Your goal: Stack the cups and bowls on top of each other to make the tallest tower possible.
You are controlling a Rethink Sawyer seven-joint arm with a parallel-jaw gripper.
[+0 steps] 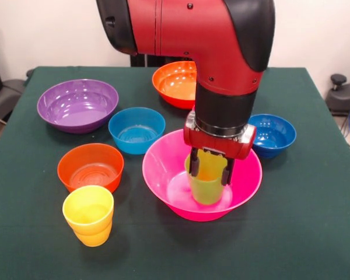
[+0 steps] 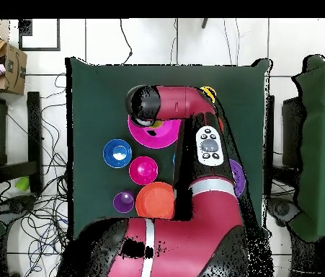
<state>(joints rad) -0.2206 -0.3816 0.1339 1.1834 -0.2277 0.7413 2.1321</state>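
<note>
One lime green cup (image 1: pixel 206 185) inside my big pink bowl (image 1: pixel 163 169); fingers (image 1: pixel 193 163) clamped on its rim; yellow cup (image 1: pixel 88 214) near that bowl.

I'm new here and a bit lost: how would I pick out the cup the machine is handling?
Find the big glossy pink plastic bowl at the middle of the green table. The lime green plastic tumbler stands upright inside it, between the fingers of the red and black gripper. The only other cup in sight, yellow, stands alone on the cloth.
</note>
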